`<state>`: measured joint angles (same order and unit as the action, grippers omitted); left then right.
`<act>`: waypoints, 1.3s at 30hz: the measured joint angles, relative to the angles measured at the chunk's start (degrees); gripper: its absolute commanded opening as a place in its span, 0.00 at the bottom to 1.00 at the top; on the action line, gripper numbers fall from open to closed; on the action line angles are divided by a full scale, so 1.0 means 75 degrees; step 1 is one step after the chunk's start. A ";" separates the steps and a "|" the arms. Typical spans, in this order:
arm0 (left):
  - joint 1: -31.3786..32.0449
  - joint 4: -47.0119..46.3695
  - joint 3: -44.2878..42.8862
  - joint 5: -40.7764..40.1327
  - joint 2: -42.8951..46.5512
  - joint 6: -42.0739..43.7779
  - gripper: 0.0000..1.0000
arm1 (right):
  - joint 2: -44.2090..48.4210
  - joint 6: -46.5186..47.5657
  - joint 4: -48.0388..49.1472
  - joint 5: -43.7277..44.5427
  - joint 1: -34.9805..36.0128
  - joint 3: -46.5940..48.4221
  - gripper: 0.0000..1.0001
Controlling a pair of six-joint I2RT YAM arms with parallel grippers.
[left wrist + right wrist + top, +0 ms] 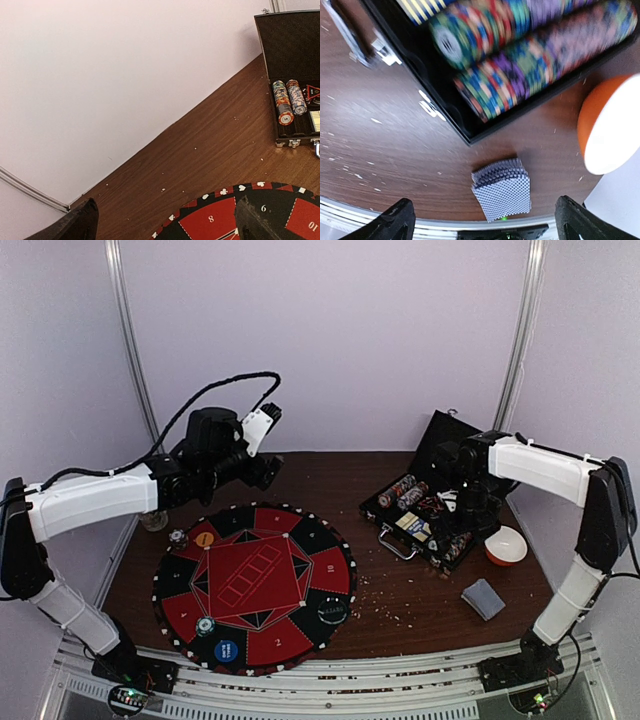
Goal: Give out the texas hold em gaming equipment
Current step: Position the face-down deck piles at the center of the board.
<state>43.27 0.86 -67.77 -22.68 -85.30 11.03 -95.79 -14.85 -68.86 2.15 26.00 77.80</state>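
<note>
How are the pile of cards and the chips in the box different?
The cards lie flat on the bare table; the chips stand on edge in rows inside the black case. The cards are rectangular with one blue dotted pattern; the chips are round with many-coloured stripes. Both sit in tight stacks.

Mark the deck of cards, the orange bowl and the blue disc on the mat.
deck of cards (502, 192): right wrist view, middle of the top card.
orange bowl (594, 116): right wrist view, orange outer wall.
blue disc (226, 650): top view, centre of its face.
</note>
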 measured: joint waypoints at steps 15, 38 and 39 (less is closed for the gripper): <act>-0.0227 -0.0901 0.1023 0.0350 0.0886 0.0527 0.98 | -0.0239 -0.0434 -0.0294 -0.0207 -0.0003 -0.1926 1.00; -0.0277 -0.1157 0.1218 0.0571 0.1061 0.0793 0.98 | -0.0752 -0.0055 -0.0134 -0.0309 -0.0303 -0.1909 0.98; -0.0277 -0.1163 0.1236 0.0583 0.1061 0.0801 0.98 | -0.0717 -0.0052 -0.0131 -0.0300 -0.0300 -0.1909 0.98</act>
<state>41.19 -7.86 -58.50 -18.31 -77.34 17.04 -101.16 -15.25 -69.84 -0.10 23.75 63.48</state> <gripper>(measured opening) 0.983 0.988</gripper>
